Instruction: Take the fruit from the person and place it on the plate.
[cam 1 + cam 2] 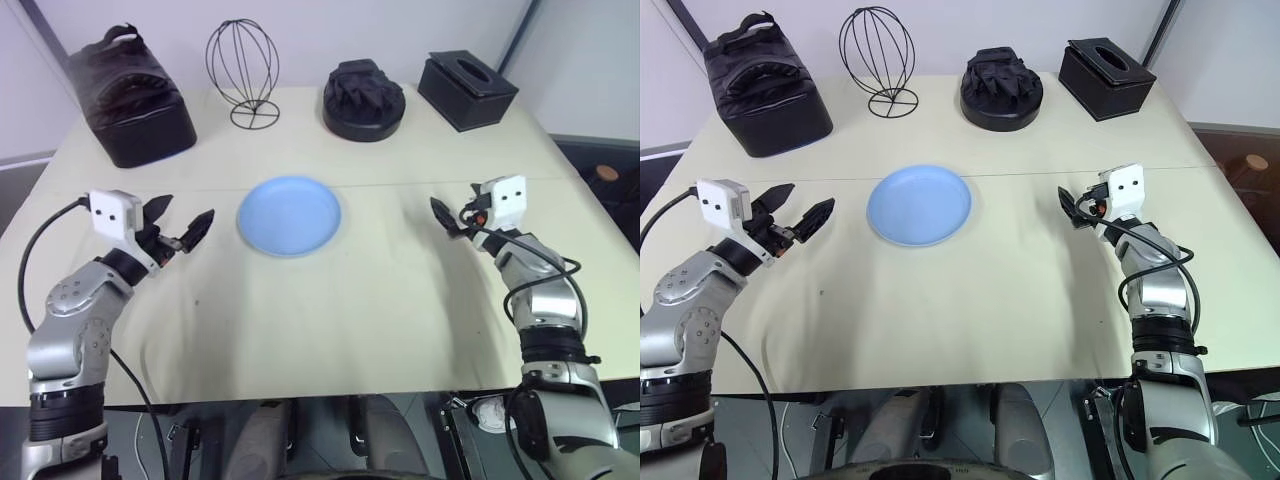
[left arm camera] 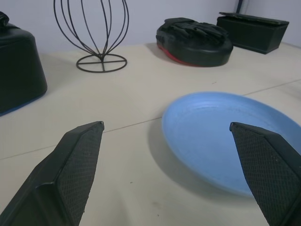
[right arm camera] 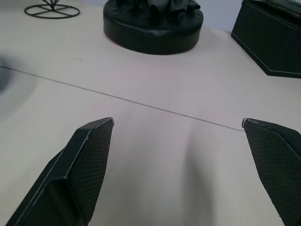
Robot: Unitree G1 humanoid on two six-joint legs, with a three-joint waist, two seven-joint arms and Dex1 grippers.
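The light-blue plate (image 1: 290, 215) lay bare at the middle of the surface (image 1: 330, 320), between the two claws. The left claw (image 1: 180, 228) hovered just beside its left rim, released and empty; the right claw (image 1: 452, 218), likewise released and empty, hovered nearer the right edge.

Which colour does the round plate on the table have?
The plate is plain light blue, best shown in the left eye view.

The middle of the worktop (image 1: 330, 330) lay bare, with open room around the light-blue plate (image 1: 290, 215) at the frame's centre. Along the top edge stood a row of obstacles: a black bag (image 1: 130, 100) at upper left, a wire stand (image 1: 243, 70), a round black object (image 1: 364, 98), and a black box (image 1: 467, 90) at upper right.
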